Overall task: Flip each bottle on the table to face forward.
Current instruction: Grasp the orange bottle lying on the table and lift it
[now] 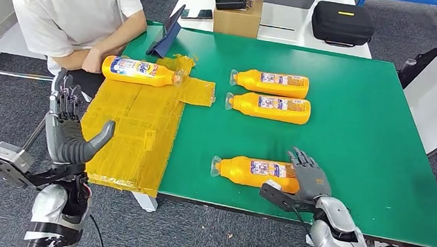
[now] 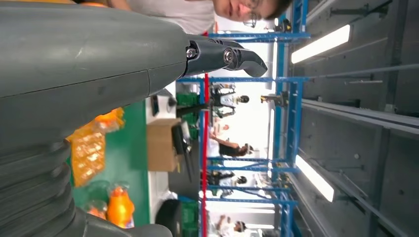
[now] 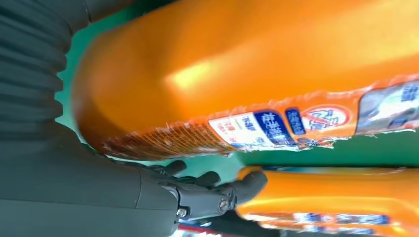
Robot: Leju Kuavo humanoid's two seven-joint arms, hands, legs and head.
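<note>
You have open green table (image 1: 372, 132) along the whole right side, from the far edge to the near one. Two bottles (image 1: 270, 94) lie close together mid-table, with a clear strip between them and the near bottle (image 1: 254, 171) at the front edge, where your right hand (image 1: 309, 179) sits. At the far left corner, a person's forearm (image 1: 105, 52), a bottle (image 1: 141, 71) and a tablet (image 1: 167, 34) crowd the edge.

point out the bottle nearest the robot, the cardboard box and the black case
nearest bottle (image 1: 254, 171), head view, on its orange body beside the label
cardboard box (image 1: 237, 21), head view, on its front face
black case (image 1: 342, 23), head view, on its top
</note>
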